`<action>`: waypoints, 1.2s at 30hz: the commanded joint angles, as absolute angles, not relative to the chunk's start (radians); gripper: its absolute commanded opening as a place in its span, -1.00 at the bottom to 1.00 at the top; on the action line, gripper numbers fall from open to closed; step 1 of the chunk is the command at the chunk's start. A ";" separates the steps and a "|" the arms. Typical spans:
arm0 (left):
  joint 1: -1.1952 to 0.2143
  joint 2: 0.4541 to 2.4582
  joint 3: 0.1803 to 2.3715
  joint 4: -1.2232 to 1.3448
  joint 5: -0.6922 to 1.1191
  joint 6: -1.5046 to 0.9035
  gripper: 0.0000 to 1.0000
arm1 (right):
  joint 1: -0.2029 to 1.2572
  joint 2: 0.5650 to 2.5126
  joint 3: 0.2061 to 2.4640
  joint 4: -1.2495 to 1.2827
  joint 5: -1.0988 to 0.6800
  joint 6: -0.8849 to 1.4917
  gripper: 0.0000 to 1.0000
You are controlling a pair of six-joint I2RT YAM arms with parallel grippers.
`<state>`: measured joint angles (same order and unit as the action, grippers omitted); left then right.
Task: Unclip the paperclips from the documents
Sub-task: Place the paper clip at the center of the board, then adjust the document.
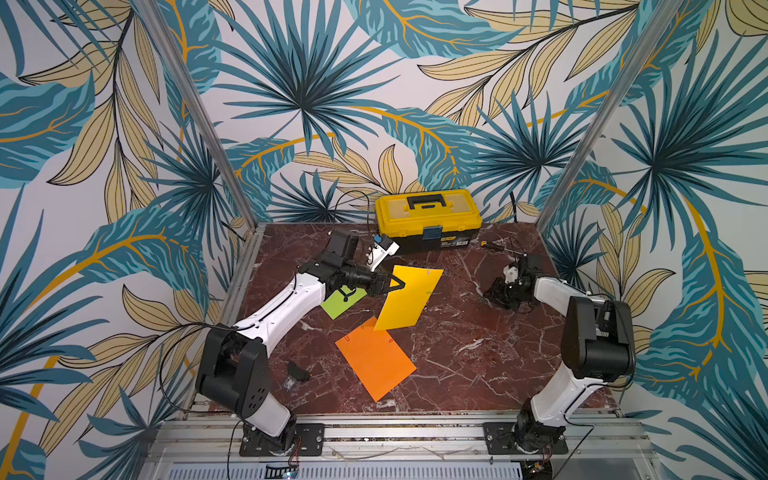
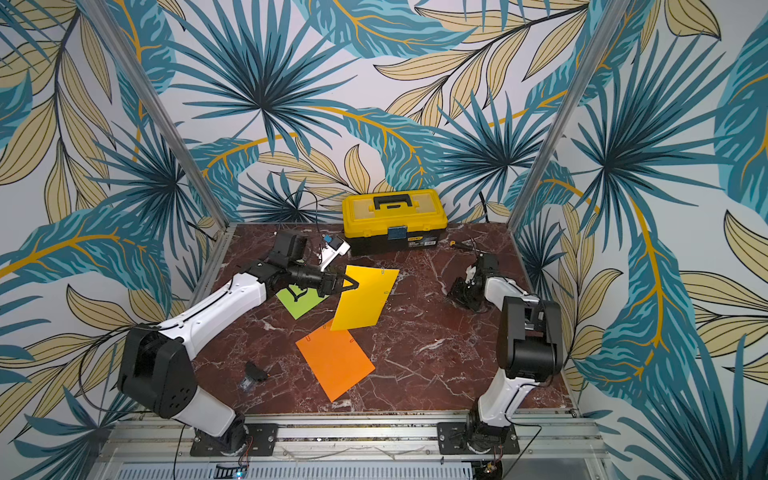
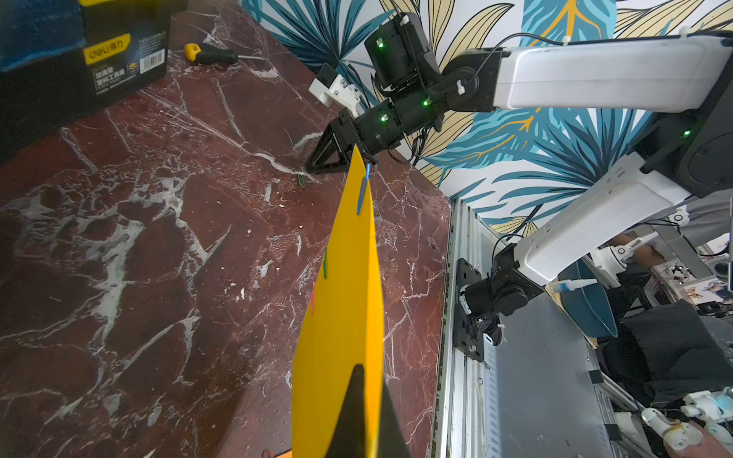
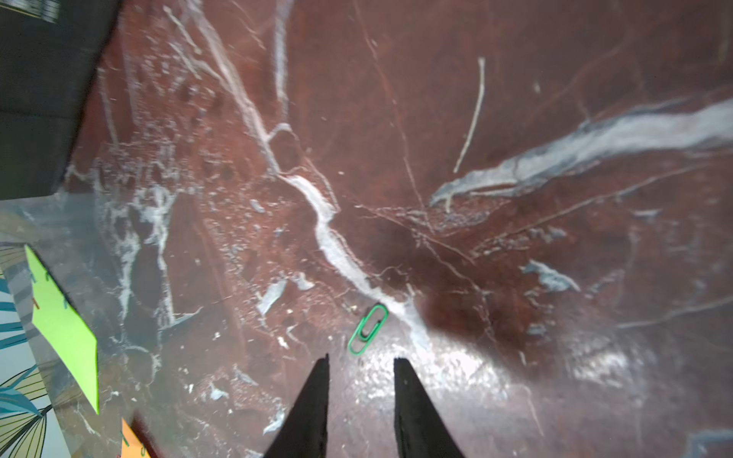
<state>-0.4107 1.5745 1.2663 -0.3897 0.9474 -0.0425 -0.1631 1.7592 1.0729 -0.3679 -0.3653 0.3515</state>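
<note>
My left gripper (image 1: 401, 284) is shut on one edge of the yellow document (image 1: 409, 299), holding it tilted up off the table. In the left wrist view a blue paperclip (image 3: 363, 190), a green one (image 3: 325, 263) and a red one (image 3: 313, 299) sit on the sheet's edges. The orange document (image 1: 376, 361) lies flat in front of it, with small clips on its far edges. The lime green document (image 1: 340, 303) lies partly under my left arm. My right gripper (image 4: 361, 359) is open, low over the table, with a loose green paperclip (image 4: 368, 330) lying just beyond its fingertips.
A yellow-and-black toolbox (image 1: 428, 220) stands at the back, with a yellow-handled screwdriver (image 1: 492, 246) to its right. A small black object (image 1: 298, 372) lies near the front left. Metal rails border the marble tabletop (image 1: 478, 353).
</note>
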 commanded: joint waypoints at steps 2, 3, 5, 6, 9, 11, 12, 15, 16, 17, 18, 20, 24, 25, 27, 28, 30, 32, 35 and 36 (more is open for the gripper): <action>-0.403 1.548 1.253 -0.366 0.968 -0.045 -1.00 | -0.162 1.681 1.046 -0.376 -0.408 0.294 -0.30; -0.402 1.548 1.253 -0.365 0.971 -0.045 -1.00 | -0.156 1.668 1.046 -0.377 -0.422 0.279 -0.27; -0.398 1.547 1.253 -0.362 0.976 -0.045 -1.00 | -0.140 1.636 1.039 -0.360 -0.463 0.245 -0.20; -0.396 1.546 1.255 -0.358 0.982 -0.046 -1.00 | -0.127 1.614 1.024 -0.335 -0.499 0.224 -0.15; -0.386 1.541 1.256 -0.347 1.006 -0.047 -1.00 | -0.078 1.532 0.963 -0.194 -0.595 0.202 0.05; -0.382 1.533 1.257 -0.341 1.018 -0.046 -1.00 | -0.041 1.484 0.917 -0.075 -0.679 0.197 0.21; -0.379 1.530 1.257 -0.339 1.024 -0.046 -1.00 | -0.020 1.461 0.898 -0.027 -0.713 0.192 0.28; -0.368 1.515 1.264 -0.337 1.042 -0.048 -1.00 | 0.024 1.405 0.848 0.112 -0.815 0.190 0.40; -0.366 1.509 1.266 -0.337 1.048 -0.049 -1.00 | 0.036 1.392 0.837 0.149 -0.839 0.193 0.43; -0.362 1.502 1.268 -0.337 1.054 -0.050 -1.00 | 0.047 1.380 0.831 0.185 -0.874 0.194 0.47; -0.359 1.496 1.269 -0.338 1.062 -0.051 -1.00 | 0.056 1.372 0.832 0.206 -0.904 0.195 0.49; -0.355 1.487 1.271 -0.338 1.074 -0.054 -1.00 | 0.070 1.365 0.841 0.230 -0.957 0.193 0.51; -0.353 1.477 1.273 -0.338 1.090 -0.060 -1.00 | 0.103 1.372 0.878 0.247 -1.037 0.193 0.52; -0.353 1.477 1.274 -0.338 1.095 -0.061 -1.00 | 0.112 1.376 0.884 0.251 -1.046 0.190 0.52; -0.354 1.473 1.276 -0.338 1.104 -0.063 -1.00 | 0.128 1.387 0.900 0.259 -1.068 0.187 0.52; -0.354 1.470 1.278 -0.338 1.108 -0.063 -1.00 | 0.135 1.394 0.905 0.269 -1.079 0.191 0.52; -0.353 1.469 1.281 -0.339 1.117 -0.065 -1.00 | 0.147 1.410 0.915 0.312 -1.105 0.223 0.52; -0.353 1.469 1.283 -0.338 1.127 -0.065 -1.00 | 0.156 1.422 0.924 0.350 -1.125 0.247 0.52; -0.353 1.468 1.287 -0.339 1.140 -0.069 -1.00 | 0.174 1.447 0.951 0.348 -1.143 0.249 0.52; -0.354 1.470 1.288 -0.338 1.143 -0.070 -1.00 | 0.179 1.458 0.958 0.349 -1.148 0.249 0.52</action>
